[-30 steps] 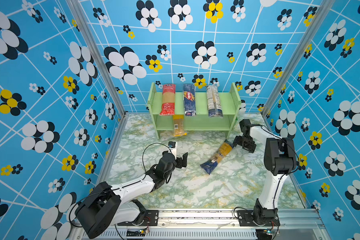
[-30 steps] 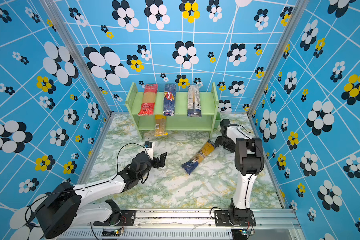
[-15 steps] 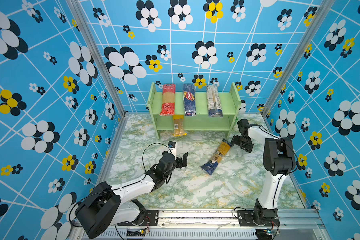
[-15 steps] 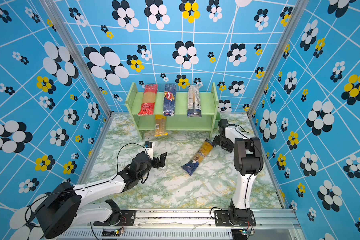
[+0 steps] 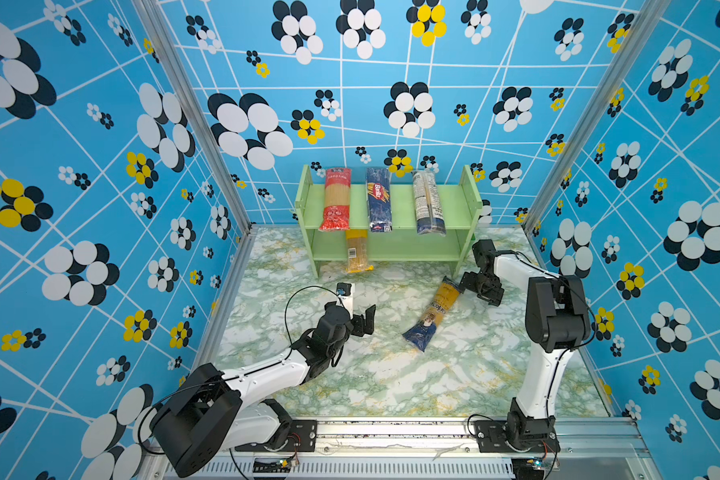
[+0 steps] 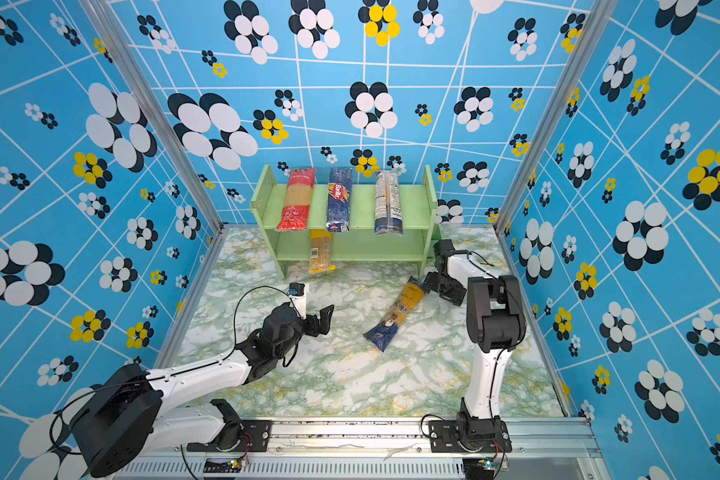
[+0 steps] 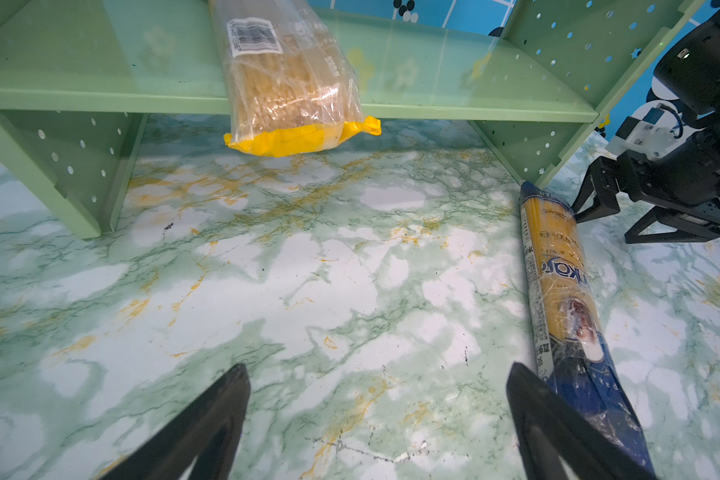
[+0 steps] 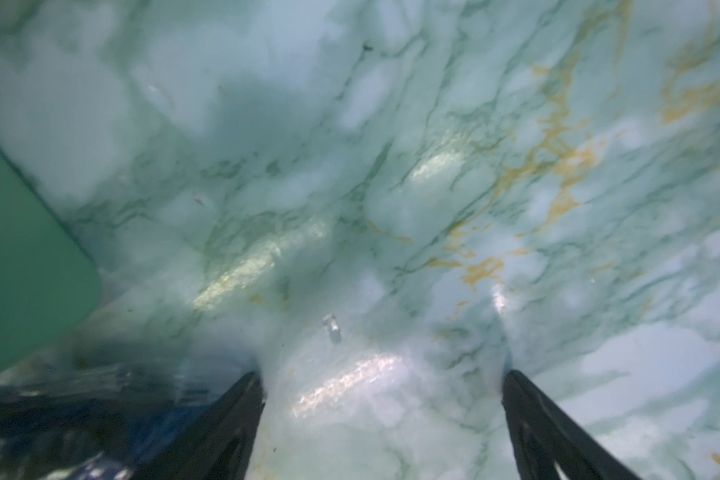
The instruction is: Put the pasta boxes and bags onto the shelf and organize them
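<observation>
While four pasta packs lay on the shelf (image 5: 400, 205), one was not yet placed. The clear bag with blue end (image 5: 433, 316) lay on the desk (image 5: 391, 382), diagonal, its blue end toward the arm bases & its other end close to the shelf's right side panel.

On the upper tier, in both top views, three packs lay side by side, front to back, w/ gaps btw. them. The red bag (image 5: 335, 203) was at left, the dark blue Barilla pack (image 5: 378, 199) in the middle, the blue pack with white label (image 5: 428, 203) at right. Their front ends stuck out a bit over the tier's edge. On the lower tier lay the yellow-ended clear bag (image 7: 283, 83), below the gap btw. red bag & Barilla pack. In the left wrist view its yellow end hung out over the desk, not touching it.

The jaws of the right arm (image 5: 543, 382) were spread & low at the desk, just beside the upper end of the bag lying there. The right wrist view showed only desk btw. them, w/ the bag blurred outside them. Whether they touched the bag, one could not tell. The jaws of the left arm (image 5: 267, 374) were spread too, w/ nothing btw. them, near the bag's blue end but apart from it in a top view.
</observation>
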You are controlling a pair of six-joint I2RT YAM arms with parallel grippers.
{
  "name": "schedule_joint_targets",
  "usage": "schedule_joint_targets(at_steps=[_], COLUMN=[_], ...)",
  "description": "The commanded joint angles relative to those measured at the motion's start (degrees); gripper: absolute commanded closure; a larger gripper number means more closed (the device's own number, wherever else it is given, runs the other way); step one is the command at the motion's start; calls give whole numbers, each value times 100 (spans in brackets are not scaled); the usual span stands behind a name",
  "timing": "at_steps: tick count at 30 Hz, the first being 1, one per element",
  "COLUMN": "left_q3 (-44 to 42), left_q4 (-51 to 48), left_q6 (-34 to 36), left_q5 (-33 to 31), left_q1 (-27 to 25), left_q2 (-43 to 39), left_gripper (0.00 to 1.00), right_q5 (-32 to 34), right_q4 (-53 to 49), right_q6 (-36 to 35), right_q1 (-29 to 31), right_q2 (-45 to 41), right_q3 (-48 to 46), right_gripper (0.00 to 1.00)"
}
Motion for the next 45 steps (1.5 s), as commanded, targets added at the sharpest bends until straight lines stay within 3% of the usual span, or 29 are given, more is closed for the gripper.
schedule_joint_targets(at_steps=[1,17,26,34,45], left_q3=[-82,-53,101,594,1358], left_q4=[41,73,327,244,-302], left_q6=[28,28,184,543,995], left_q5=[-48,96,733,1421,1547], left_q1=[-47,-49,-76,-273,-723], left_q2=[-18,106,493,1122,1766], left_gripper=[2,1,1,1,1], right_q5=[-167,-248,-353,-330,-188], right_q4=[-28,46,148,139,-24], right_q6=[64,105,185,165,-13], right_q1=[135,133,133,142,-95], right_q2=[-80,-210,-394,-510,-888], right_q3=[-188,-293,-465,-579,-653], right_gripper=[7,7,7,7,6])
